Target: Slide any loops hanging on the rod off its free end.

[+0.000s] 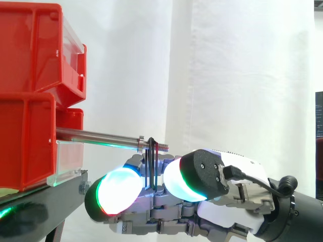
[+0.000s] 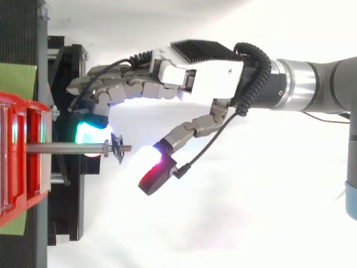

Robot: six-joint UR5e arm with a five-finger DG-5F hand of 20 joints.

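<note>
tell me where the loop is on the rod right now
Side view: the dark loop hangs on the rod near its threaded free end, just right of the collar, with the hand directly below it.

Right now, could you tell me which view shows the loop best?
The side view: the loop hangs full length from the rod near its free end. From above it is just a short dark mark across the rod.

No text, number or sign can be read. Faint light lines are seen on a dark panel (image 1: pixel 319 121) at the right edge of the side view, but they are too small to be made out.
</note>
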